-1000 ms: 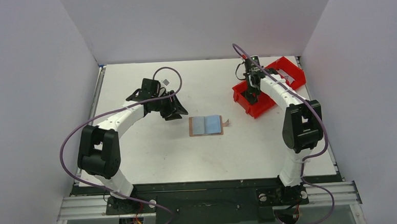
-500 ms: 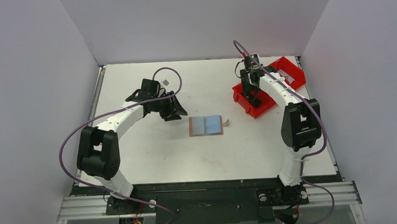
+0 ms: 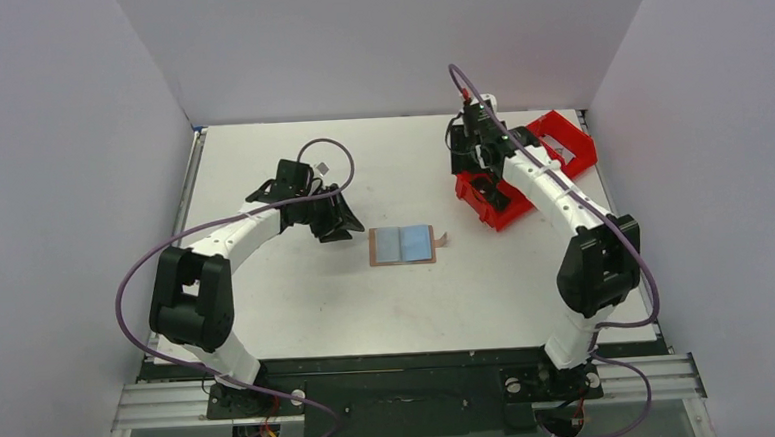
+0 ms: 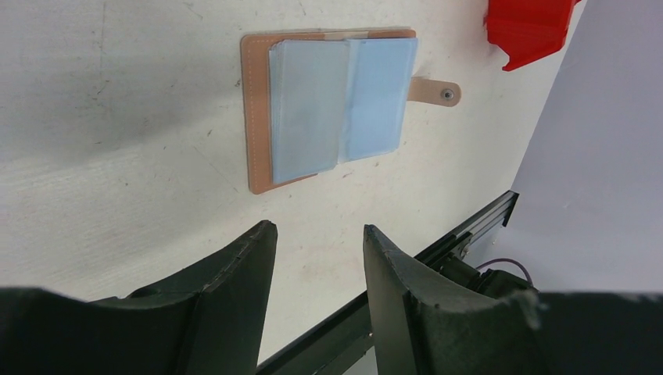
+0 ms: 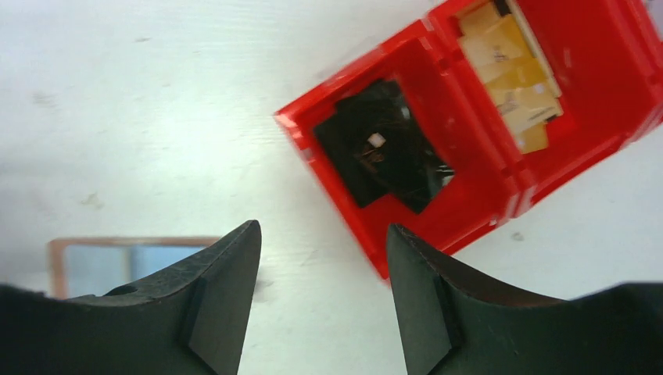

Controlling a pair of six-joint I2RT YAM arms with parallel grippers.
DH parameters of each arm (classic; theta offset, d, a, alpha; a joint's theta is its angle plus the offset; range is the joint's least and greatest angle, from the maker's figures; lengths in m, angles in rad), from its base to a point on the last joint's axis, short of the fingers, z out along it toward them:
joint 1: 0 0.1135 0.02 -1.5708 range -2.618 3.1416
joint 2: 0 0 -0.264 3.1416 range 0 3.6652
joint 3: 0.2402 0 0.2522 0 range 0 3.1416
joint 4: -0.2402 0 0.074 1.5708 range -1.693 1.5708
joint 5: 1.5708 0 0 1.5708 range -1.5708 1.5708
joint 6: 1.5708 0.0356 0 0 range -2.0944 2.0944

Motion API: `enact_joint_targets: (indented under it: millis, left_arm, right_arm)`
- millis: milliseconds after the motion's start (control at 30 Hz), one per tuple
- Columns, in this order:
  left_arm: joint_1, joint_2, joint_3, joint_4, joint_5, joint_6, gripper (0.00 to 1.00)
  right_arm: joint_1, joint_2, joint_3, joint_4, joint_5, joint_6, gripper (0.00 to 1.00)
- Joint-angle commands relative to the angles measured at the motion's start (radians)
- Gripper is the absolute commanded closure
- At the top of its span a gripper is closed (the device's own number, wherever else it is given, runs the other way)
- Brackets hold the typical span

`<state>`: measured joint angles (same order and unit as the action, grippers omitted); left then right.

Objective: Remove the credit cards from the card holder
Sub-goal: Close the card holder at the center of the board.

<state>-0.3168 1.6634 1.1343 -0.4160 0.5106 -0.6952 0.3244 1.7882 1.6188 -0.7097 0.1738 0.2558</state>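
Top external shows a white table (image 3: 298,303) inside pale walls (image 3: 384,38), the card holder (image 3: 402,245) open flat mid-table, just right of the parted, empty left gripper (image 4: 317,228) and near-left of the parted right gripper (image 5: 322,226) by the red tray (image 3: 578,146).

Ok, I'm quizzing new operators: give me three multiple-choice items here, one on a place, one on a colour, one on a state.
1. Where on the table does the card holder lie? A far left corner; B near the middle; C near right edge.
2. Its inner faces are: A red; B pale blue-grey; C black.
3. The left gripper is: A open, empty; B shut on the card holder; C shut, empty.
Key: 1 B, it lies mid-table in the top view; 2 B, both open faces show it; 3 A, its jaws stand apart over bare table.
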Motion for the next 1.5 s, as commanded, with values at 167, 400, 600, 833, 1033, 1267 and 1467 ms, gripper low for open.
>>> enact_joint_targets:
  millis: [167, 400, 600, 833, 1033, 1267, 1467]
  left_arm:
    - [-0.006, 0.008, -0.020, 0.027, -0.058, 0.017, 0.57]
    - [-0.043, 0.066, -0.032, 0.052, -0.107, 0.015, 0.57]
    - [-0.071, 0.127, -0.029, 0.083, -0.135, 0.004, 0.54]
    - [-0.085, 0.173, -0.018, 0.123, -0.132, 0.006, 0.49]
    - [-0.107, 0.213, -0.003, 0.153, -0.114, 0.006, 0.47]
    - [-0.130, 0.256, 0.025, 0.154, -0.125, 0.005, 0.47]
    - [-0.143, 0.279, 0.050, 0.159, -0.122, -0.011, 0.47]
  right_arm:
    - [0.200, -0.096, -0.193, 0.122, -0.111, 0.233, 0.44]
    - [0.276, -0.039, -0.272, 0.186, -0.189, 0.296, 0.49]
    - [0.288, 0.017, -0.301, 0.227, -0.215, 0.322, 0.56]
    - [0.283, 0.057, -0.327, 0.240, -0.202, 0.322, 0.57]
    - [0.260, 0.073, -0.364, 0.255, -0.177, 0.322, 0.57]
    - [0.255, 0.104, -0.390, 0.281, -0.181, 0.319, 0.66]
    - [0.255, 0.135, -0.399, 0.297, -0.195, 0.318, 0.73]
